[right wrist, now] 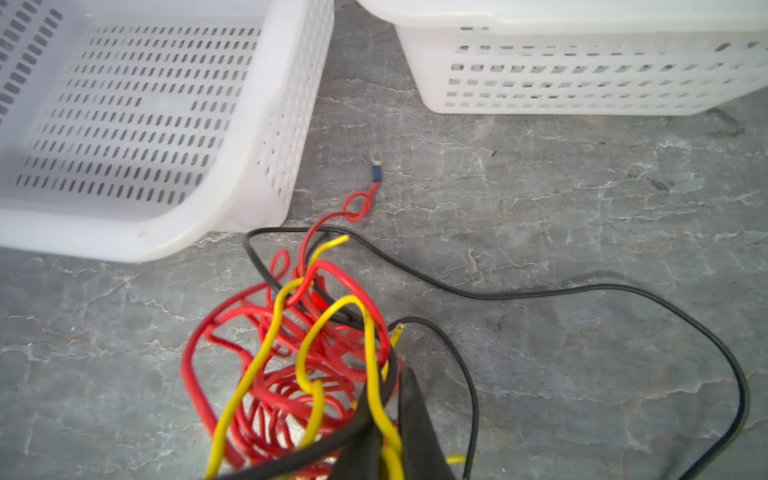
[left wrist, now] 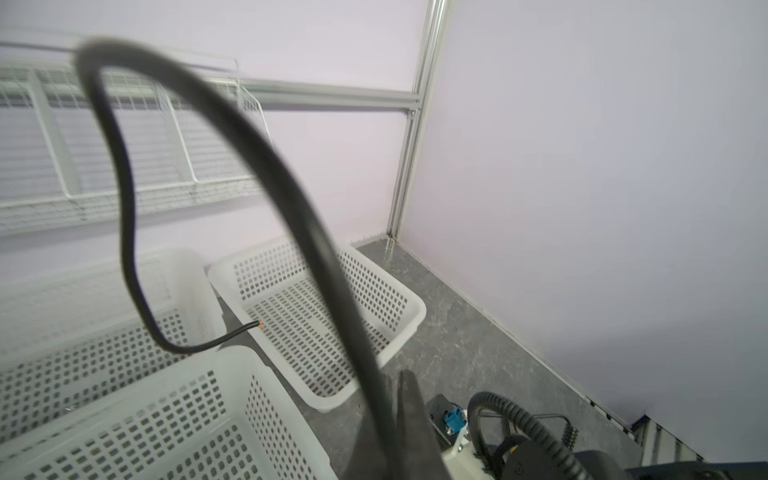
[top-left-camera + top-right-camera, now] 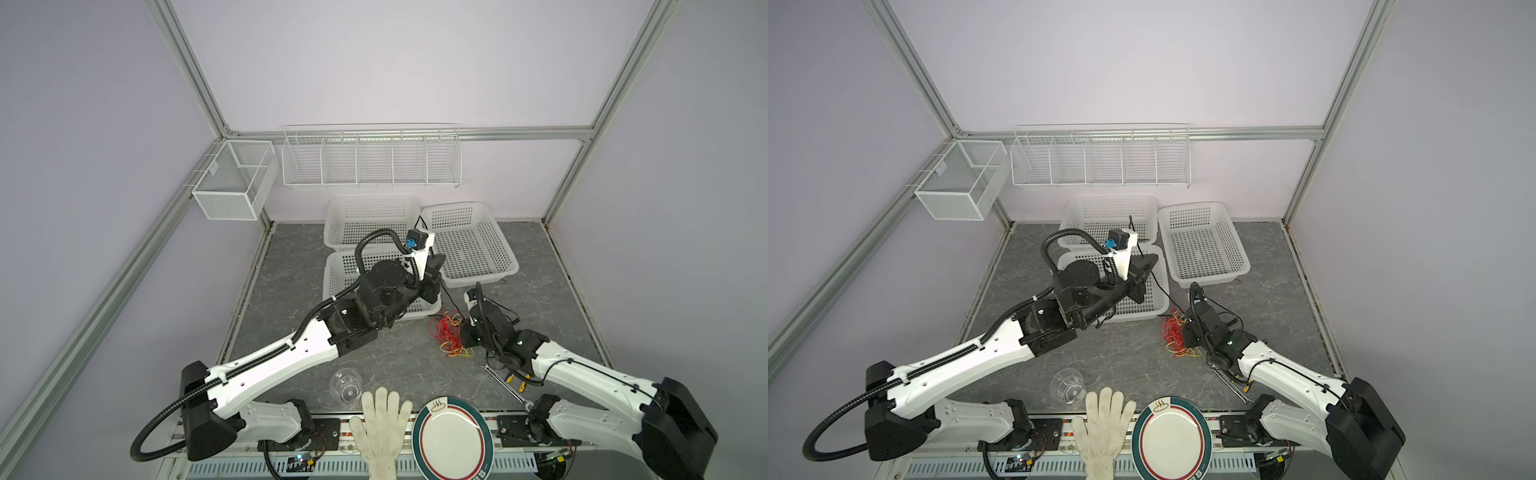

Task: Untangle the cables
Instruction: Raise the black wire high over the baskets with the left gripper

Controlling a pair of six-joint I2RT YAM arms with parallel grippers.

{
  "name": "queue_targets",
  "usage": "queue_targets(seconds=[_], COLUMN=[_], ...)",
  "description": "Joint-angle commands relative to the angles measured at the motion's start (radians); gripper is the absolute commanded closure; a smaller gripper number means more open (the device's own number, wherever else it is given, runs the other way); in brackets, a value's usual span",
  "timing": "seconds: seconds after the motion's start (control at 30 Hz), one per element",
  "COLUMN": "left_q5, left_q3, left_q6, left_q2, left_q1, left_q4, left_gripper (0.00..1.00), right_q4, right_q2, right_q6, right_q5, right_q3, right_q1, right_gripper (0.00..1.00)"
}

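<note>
In both top views, the tangled cables [image 3: 449, 338] [image 3: 1177, 338] lay on the bench [image 3: 395, 361] near the right arm.

In the left wrist view, the left pincer [image 2: 395, 419] was closed on the black cable [image 2: 124, 216], raised above the white baskets [image 2: 417, 309].

In the right wrist view, the right pincer [image 1: 388, 419] was clamped on the yellow cable [image 1: 374, 386] at the tangle.

light even, bright | shadows soft | wrist foregrounds blurred | edges bowed

Red, yellow, black cables [image 1: 286, 395] lie tangled together.
</note>
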Motion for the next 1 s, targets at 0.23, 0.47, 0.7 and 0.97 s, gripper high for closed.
queue_targets(seconds=[0.23,0.47,0.7,0.97], left_q5=[-0.249,-0.266,-0.259,-0.185], left_q3=[0.081,0.167,0.291,0.392], left_q6=[0.193,0.279,0.346,0.343], left_q2=[-0.136,-0.123,-0.032,0.043], left_q1=[0.018,0.081,0.157,0.247], left_q4=[-0.090,-0.121,-0.150,-0.194], left_gripper=[1.00,1.00,1.00,1.00], right_q4=[-0.093,-0.095,-0.063,-0.042], right_q2=[0.107,0.162,0.165,0.178], right_q6=[0.076,0.077,0.066,0.052], right_q5=[0.059,0.048,0.005,-0.016], right_q3=[0.010,0.039,0.045,0.053], right_q1=[-0.023,-0.027,-0.027,-0.026], right_gripper=[0.94,0.94,0.94,0.94])
